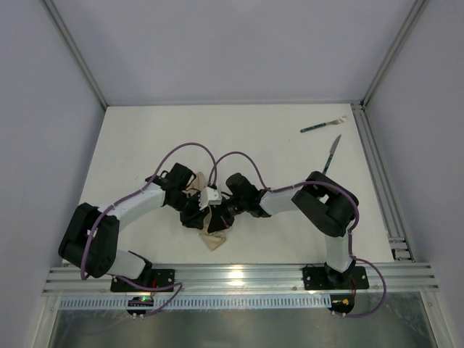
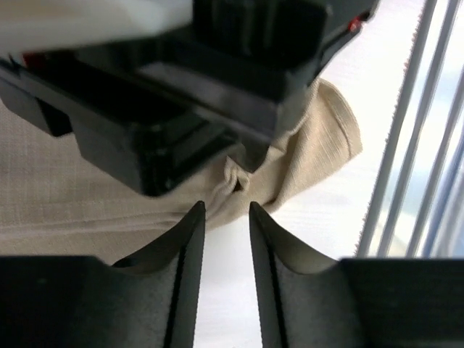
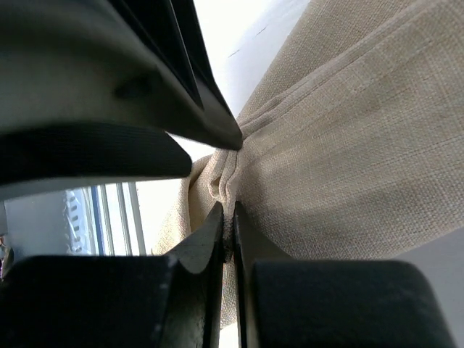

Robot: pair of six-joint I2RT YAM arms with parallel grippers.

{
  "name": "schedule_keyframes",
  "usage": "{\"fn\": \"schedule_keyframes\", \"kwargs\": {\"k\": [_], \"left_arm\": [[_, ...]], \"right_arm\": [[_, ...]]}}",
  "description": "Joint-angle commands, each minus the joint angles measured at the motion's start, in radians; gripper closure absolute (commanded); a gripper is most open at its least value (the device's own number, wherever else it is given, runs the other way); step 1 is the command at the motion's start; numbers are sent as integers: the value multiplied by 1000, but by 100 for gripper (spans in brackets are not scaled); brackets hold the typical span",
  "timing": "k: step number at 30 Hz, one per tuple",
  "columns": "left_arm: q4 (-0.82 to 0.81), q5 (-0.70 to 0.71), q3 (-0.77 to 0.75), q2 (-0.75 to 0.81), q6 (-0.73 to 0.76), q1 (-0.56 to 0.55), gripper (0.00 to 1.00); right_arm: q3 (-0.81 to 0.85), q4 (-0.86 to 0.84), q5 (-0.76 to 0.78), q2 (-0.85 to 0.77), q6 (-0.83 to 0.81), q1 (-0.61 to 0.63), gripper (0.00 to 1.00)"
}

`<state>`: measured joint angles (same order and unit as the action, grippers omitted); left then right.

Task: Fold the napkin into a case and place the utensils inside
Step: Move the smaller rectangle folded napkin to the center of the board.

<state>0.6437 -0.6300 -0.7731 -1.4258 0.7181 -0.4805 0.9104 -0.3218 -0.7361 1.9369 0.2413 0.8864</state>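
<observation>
1. Two utensils, the fork and knife, lie far back on the right of the table, well apart from the napkin
2. Folding looks under way: the napkin is a long, narrow folded strip near the front middle, with no case formed
3. Both arms bend inward, wrists meeting low over the cloth
4. Right jaws are pinched tight on a napkin pleat; left jaws stand slightly parted, holding nothing, tips just short of the fold

No readable text, label, brand, number or sign shows on the napkin or elsewhere.
</observation>
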Motion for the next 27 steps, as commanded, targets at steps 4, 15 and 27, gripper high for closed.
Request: {"fn": "schedule_keyframes", "kwargs": {"k": [4, 15, 27], "left_arm": [[210, -123, -116, 67, 12, 165, 65], [-16, 206, -178, -87, -321, 402, 48], [-36, 181, -321, -409, -390, 395, 59]], "right_arm": [[-21, 73, 17, -12, -42, 13, 96], [-25, 96, 69, -35, -85, 31, 96], [-19, 141, 101, -61, -163, 74, 96]]}}
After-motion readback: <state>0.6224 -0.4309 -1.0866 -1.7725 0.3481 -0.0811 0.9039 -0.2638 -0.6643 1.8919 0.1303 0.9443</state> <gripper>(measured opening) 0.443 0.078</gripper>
